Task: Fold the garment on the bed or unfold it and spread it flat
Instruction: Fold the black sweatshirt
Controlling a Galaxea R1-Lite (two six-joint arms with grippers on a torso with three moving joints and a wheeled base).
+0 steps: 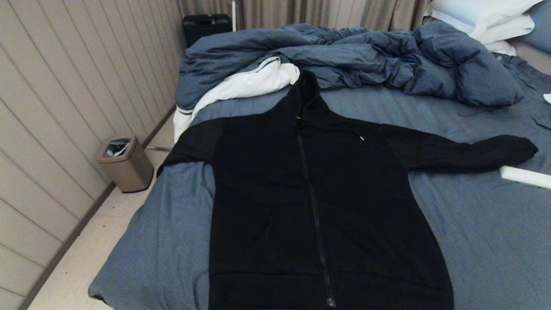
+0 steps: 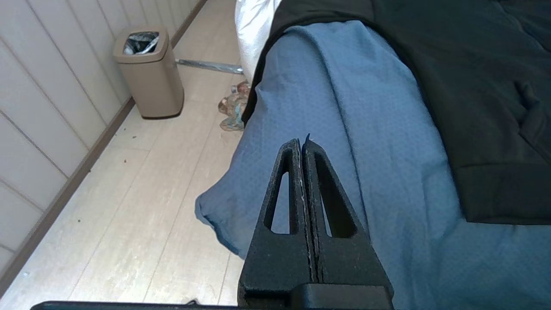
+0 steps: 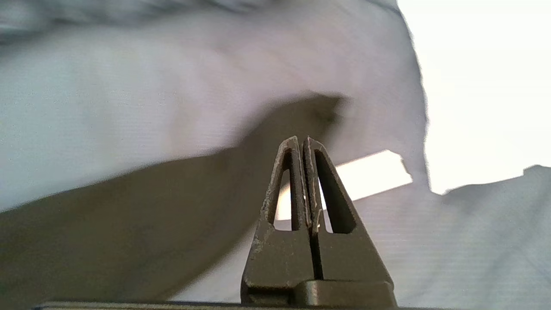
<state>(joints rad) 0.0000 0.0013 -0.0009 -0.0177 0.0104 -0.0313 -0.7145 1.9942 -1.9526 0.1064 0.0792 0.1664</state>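
Note:
The garment (image 1: 318, 202), a black zip hoodie, lies spread front-up on the bed (image 1: 473, 224), its hood towards the duvet. One sleeve stretches out to the right; the other droops over the bed's left edge. Neither gripper shows in the head view. In the left wrist view my left gripper (image 2: 301, 142) is shut and empty above the bed's near left corner (image 2: 366, 129), with the garment's hem (image 2: 495, 193) off to its side. In the blurred right wrist view my right gripper (image 3: 302, 140) is shut and empty, hovering near the garment's sleeve (image 3: 129, 206) on the sheet (image 3: 129, 107).
A crumpled blue-grey duvet (image 1: 344, 56) with white lining fills the far side of the bed, with pillows (image 1: 482, 17) at the far right. A white tube (image 1: 525, 176) lies by the sleeve's cuff. A tan bin (image 1: 127, 165) and a crumpled item (image 2: 232, 110) are on the floor by the panelled wall.

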